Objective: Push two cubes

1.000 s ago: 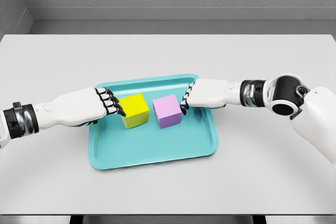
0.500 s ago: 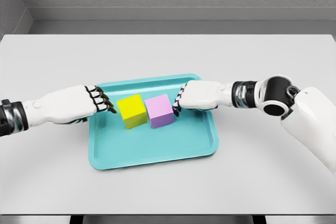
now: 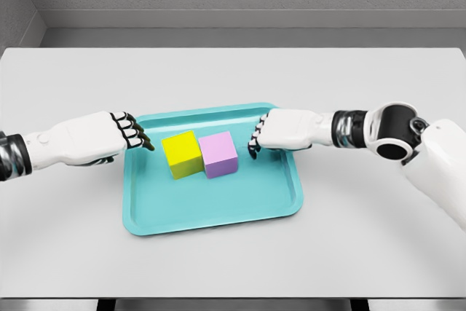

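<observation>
Head view: a shallow teal plastic tray (image 3: pixel 218 216) lies on the pale grey table (image 3: pixel 233 267) and holds two cubes side by side, faces touching: one matte yellow cube (image 3: pixel 182 154) on the left, one matte lilac cube (image 3: pixel 219 154) on the right. Flanking them, the left hand (image 3: pixel 102 136) and right hand (image 3: pixel 280 130) hover apart from the cubes, fingers curled inward, grasping nothing.

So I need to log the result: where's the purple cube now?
In the head view, the purple cube sits mid-tray, touching the yellow cube on its left.
</observation>
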Controlling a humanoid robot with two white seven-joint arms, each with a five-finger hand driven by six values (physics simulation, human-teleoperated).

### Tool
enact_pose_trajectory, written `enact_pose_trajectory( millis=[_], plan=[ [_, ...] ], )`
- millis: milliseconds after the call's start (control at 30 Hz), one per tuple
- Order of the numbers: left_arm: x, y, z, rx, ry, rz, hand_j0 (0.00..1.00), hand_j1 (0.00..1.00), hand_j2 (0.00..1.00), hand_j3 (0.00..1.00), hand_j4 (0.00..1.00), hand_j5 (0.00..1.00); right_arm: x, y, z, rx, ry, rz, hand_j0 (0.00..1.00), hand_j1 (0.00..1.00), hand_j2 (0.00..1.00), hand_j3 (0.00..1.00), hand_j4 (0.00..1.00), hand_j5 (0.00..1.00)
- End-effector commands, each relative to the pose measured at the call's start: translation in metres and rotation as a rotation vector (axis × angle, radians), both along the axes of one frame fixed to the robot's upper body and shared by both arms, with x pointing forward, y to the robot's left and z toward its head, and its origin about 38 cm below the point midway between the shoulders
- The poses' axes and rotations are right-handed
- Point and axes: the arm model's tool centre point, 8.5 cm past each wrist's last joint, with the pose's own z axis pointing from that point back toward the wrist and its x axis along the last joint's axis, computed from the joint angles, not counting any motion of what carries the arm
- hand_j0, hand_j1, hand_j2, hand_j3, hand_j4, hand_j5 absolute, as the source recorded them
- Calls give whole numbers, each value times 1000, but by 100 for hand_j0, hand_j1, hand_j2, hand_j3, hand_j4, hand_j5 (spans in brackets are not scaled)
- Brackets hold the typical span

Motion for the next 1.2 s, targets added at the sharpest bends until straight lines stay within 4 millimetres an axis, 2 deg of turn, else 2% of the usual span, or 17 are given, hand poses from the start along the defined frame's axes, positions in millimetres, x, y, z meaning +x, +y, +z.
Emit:
enact_pose_trajectory(
  millis=[0,100,133,200,333,467,867,1167],
  plan=[
    [0,3,3,2,-2,6,80,80,80,80,80,80,-11,-6,19,-8,-51,32,55,55,55,55,55,55],
    [1,16,12,15,-9,25,80,80,80,80,80,80,-27,-2,33,-8,-93,83,55,55,55,55,55,55],
    [4,28,17,7,-3,55,80,80,80,80,80,80,-34,3,40,-3,-112,112,55,55,55,55,55,55],
    [7,39,24,-5,-10,85,80,80,80,80,80,80,-35,5,42,1,-116,118,55,55,55,55,55,55],
    [13,57,27,4,-2,132,80,80,80,80,80,80,-41,11,39,20,-91,142,55,55,55,55,55,55],
    [17,63,29,5,-4,150,81,81,81,81,81,81,-57,32,15,16,-23,208,55,55,55,55,55,55],
    [17,67,31,1,5,158,81,81,81,81,81,81,-63,37,10,33,11,225,55,55,55,55,55,55],
    [17,67,31,-4,5,157,81,81,81,81,81,81,-66,40,16,132,100,238,54,54,54,54,54,54]
  ],
)
